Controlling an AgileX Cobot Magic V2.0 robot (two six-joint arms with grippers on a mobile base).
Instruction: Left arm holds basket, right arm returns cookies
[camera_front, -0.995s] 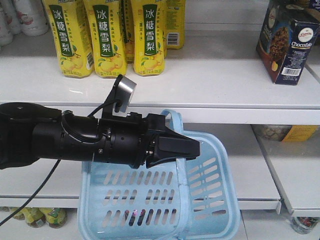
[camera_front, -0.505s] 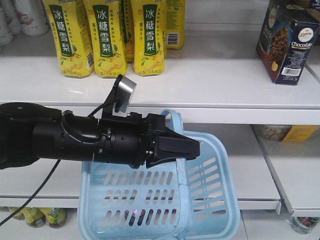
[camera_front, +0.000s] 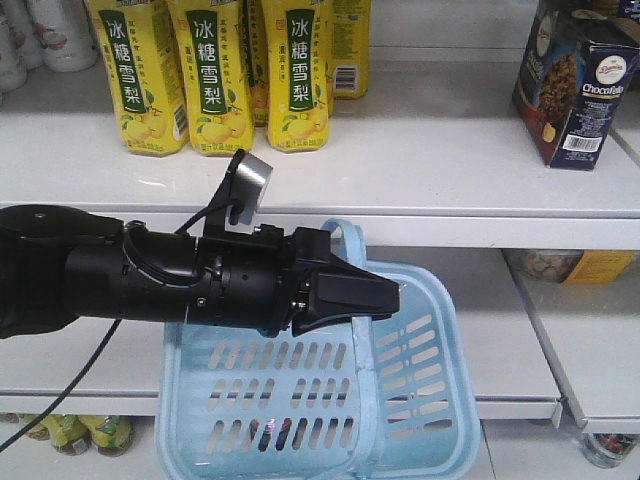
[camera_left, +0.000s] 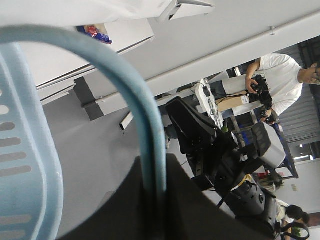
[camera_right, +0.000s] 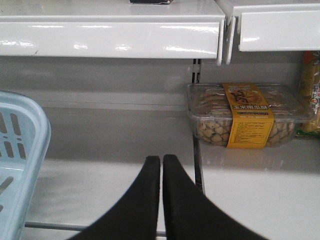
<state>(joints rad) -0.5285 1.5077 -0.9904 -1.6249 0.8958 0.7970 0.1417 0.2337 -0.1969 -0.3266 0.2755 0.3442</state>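
My left arm (camera_front: 150, 280) reaches in from the left, and its gripper (camera_front: 385, 295) is shut on the hoop handle (camera_front: 365, 330) of the light blue basket (camera_front: 300, 400), which hangs before the lower shelf. In the left wrist view the handle (camera_left: 145, 125) runs between the closed jaws. The cookies box (camera_front: 578, 80) stands on the upper shelf at the far right, free of any gripper. My right gripper (camera_right: 161, 160) is shut and empty, facing the lower shelf; the basket's corner (camera_right: 22, 150) shows at its left. The right arm does not show in the front view.
Yellow bottles with green labels (camera_front: 215, 70) stand on the upper shelf (camera_front: 420, 160) at left. A clear tray of snacks with a yellow band (camera_right: 247, 115) sits on the lower shelf right of a divider. More bottles (camera_front: 85, 432) stand below.
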